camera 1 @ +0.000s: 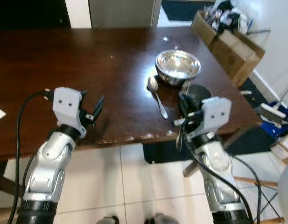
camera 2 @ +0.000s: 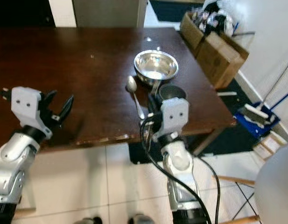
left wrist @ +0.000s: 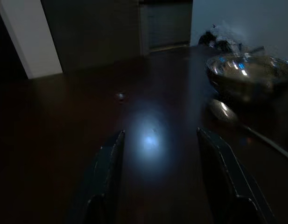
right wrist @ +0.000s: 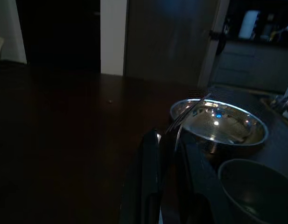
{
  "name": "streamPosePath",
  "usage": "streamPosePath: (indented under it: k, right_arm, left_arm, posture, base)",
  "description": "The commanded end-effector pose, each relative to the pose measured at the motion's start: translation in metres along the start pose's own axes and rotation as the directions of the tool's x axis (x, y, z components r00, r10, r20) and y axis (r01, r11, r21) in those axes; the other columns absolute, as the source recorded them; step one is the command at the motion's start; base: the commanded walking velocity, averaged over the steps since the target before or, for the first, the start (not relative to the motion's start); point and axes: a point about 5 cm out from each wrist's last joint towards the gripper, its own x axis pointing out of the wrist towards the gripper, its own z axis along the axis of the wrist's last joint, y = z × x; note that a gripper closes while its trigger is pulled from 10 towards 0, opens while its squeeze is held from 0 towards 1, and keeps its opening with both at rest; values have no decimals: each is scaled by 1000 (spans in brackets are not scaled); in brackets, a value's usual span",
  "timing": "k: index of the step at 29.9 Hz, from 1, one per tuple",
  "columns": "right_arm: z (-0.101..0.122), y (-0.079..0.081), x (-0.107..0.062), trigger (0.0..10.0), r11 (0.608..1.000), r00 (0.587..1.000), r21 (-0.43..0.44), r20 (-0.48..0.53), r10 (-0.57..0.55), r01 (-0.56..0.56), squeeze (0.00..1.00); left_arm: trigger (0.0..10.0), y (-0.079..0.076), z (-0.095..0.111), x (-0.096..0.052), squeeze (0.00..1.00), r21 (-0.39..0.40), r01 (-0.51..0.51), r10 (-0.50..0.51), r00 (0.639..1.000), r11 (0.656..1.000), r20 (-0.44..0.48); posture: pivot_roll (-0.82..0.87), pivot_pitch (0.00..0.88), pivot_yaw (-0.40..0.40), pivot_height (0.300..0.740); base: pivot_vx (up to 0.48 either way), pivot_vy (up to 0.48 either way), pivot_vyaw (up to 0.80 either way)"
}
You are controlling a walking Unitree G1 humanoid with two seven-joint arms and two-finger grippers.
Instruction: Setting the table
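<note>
The right hand (right wrist: 168,154) is closed on a fork (right wrist: 183,116), a thin flat metal piece; its tines stick up between the black fingers toward the bowl (camera 1: 178,65). I judge the fork light and stiff but slippery, w/ a smooth polished handle, so it can turn in the grip; best to keep hold at mid-handle, approx. where the fingers pinch it now, and lay it flat beside the spoon (camera 1: 156,93). The spoon lies on the dark brown surface (camera 1: 87,60), just in front of the bowl, handle toward the robot. The bowl is round shiny steel, hard and probably light; a dark cup (camera 2: 172,92) stands near it, close to the right hand. The surface is glossy wood, worn at the near edge. The left hand (left wrist: 160,186) is wide open above the bare wood, holding nothing.
</note>
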Motion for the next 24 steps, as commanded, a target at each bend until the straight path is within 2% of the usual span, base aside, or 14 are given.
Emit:
streamPosePath:
  k: [1, 2, 5, 7, 12, 16, 19, 21, 24]
  right_arm:
    - [-2, -5, -4, 10000, 1000, 1000, 3, -24, -18, 18, 0]
    - [-9, -2, -7, 10000, 998, 997, 66, -74, 21, -16, 0]
    - [-17, 1, -10, 10000, 985, 991, 170, -124, 53, -31, 0]
    - [-19, -1, -10, 10000, 985, 989, 167, -137, 53, -30, 0]
    - [-21, -5, -11, 10000, 986, 988, 164, -147, 49, -24, 0]
    - [-21, -5, -12, 10000, 972, 981, 221, -158, 111, -75, 0]
    - [-20, -5, -13, 10000, 945, 968, 300, -168, 184, -128, 0]
    - [-20, -8, -11, 10000, 937, 963, 320, -172, 206, -143, 0]
    - [-20, -11, -8, 10000, 935, 961, 322, -175, 212, -148, 0]
  left_arm:
    - [10000, -6, -4, -1, 0, -1, 15, -15, 1000, 1000, -26]
    - [10000, -7, -7, -4, 0, -6, 16, -16, 999, 1000, -50]
    - [10000, -9, -9, -7, 0, -9, 15, -16, 997, 1000, -78]
    - [10000, -11, -8, -9, 0, -11, 23, -24, 996, 1000, -87]
    - [10000, -14, -12, -13, 0, -12, 34, -35, 993, 999, -112]
    - [10000, -17, -16, -15, 0, -23, 39, -42, 990, 999, -137]
    - [10000, -20, -16, -15, 0, -41, 40, -45, 988, 998, -149]
    - [10000, -23, -13, -14, 0, -64, 52, -61, 987, 997, -149]
    - [10000, -25, -8, -12, 0, -50, 90, -97, 983, 995, -158]
  posture:
    - [-112, 73, 18, 740]
    - [-113, 77, 21, 740]
    - [-113, 77, 21, 740]
    - [-106, 80, 20, 740]
    - [-106, 80, 20, 740]
    - [-107, 86, 23, 740]
    - [-105, 88, 23, 740]
    - [-103, 93, 24, 740]
    - [-102, 95, 26, 740]
  base:
    - [364, 0, 0]
    - [360, 0, 0]
    - [361, 0, 0]
    - [341, 0, 0]
    - [0, 0, 0]
    - [0, 0, 0]
    - [0, 0, 0]
    - [0, 0, 0]
    - [0, 0, 0]
